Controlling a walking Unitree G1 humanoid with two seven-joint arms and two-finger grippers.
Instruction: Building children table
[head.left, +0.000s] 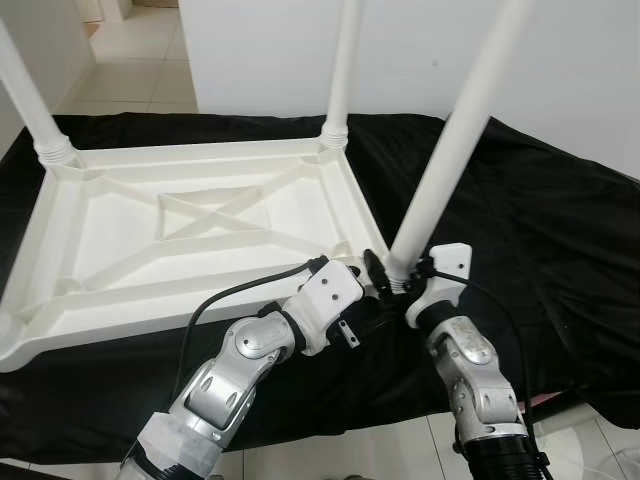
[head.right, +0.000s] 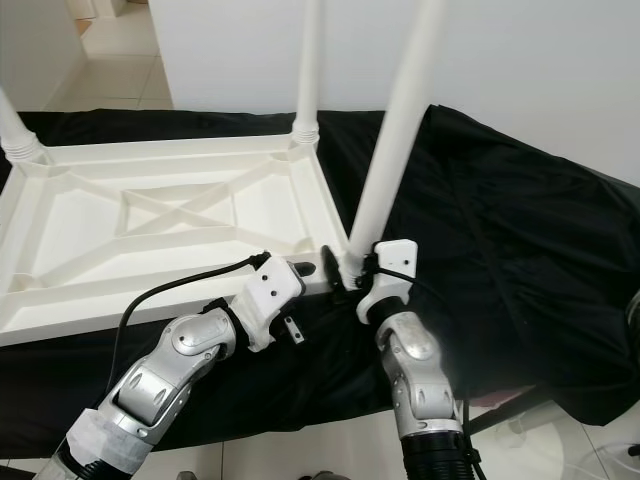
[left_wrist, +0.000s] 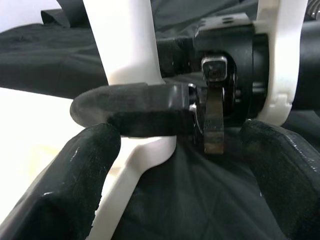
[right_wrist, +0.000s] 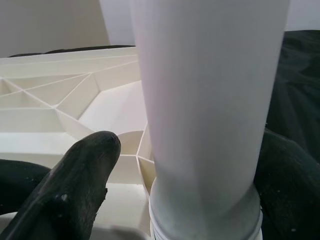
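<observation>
A white plastic table top (head.left: 200, 152) lies upside down on a black cloth. Two white legs stand in its far corners (head.left: 345, 60) (head.left: 30, 100). A third leg (head.left: 450, 140) stands tilted at the near right corner socket. My right gripper (head.left: 400, 280) is open around that leg's base; in the right wrist view the leg (right_wrist: 205, 100) stands between the fingers (right_wrist: 75, 185), clear of the left one. My left gripper (head.left: 368, 270) is open just left of it at the table's corner, its fingers (left_wrist: 65, 190) spread around the right gripper's finger.
The black cloth (head.left: 540, 230) covers the whole work surface and hangs over its front edge. A white wall (head.left: 560, 70) rises behind, with tiled floor (head.left: 130, 50) at the far left. The table's near left corner (head.left: 12, 345) reaches the picture's edge.
</observation>
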